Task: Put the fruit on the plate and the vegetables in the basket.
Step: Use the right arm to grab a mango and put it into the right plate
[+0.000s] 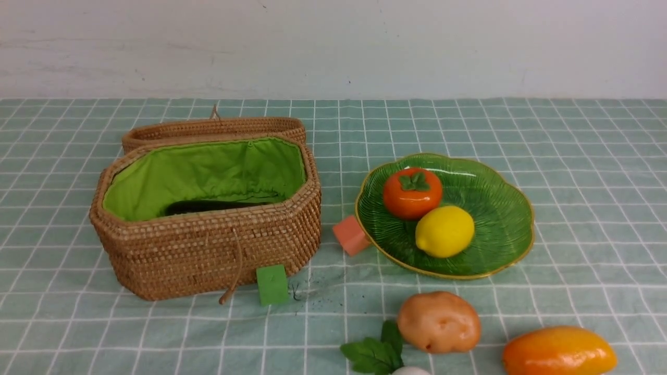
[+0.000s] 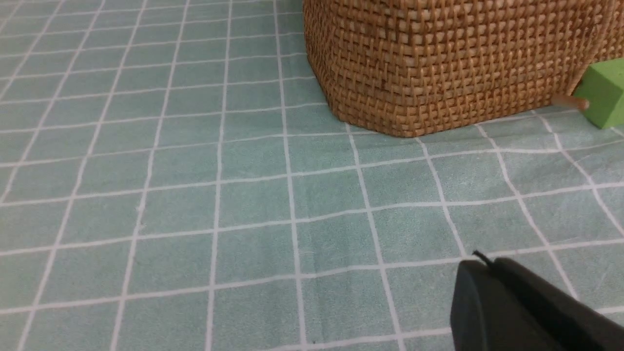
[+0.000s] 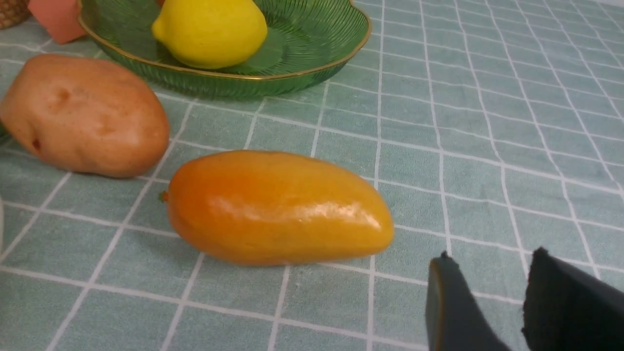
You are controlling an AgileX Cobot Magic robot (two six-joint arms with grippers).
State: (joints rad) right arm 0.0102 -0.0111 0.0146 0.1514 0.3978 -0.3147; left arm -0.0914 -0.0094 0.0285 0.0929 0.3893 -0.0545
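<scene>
- My right gripper [image 3: 507, 292]: 2 fingertips a narrow gap apart, holding nothing, just beside the mango [image 3: 278, 207].
- My left gripper [image 2: 497, 297]: only a dark tip showed, but it was closed; near the basket [image 2: 438, 63].
- Mango: lay on the cloth [image 3: 487, 146] beside the potato [image 3: 85, 114], not yet on the plate [image 3: 312, 68].
- Plate: held 1 lemon [image 3: 209, 31] and 1 persimmon [image 1: 411, 192].
- Risk: the glossy mango looked wider than my gap; a pinch could squirt it into the potato.
- Risk: plate had room on the right, but a careless drop could knock the lemon out.
</scene>
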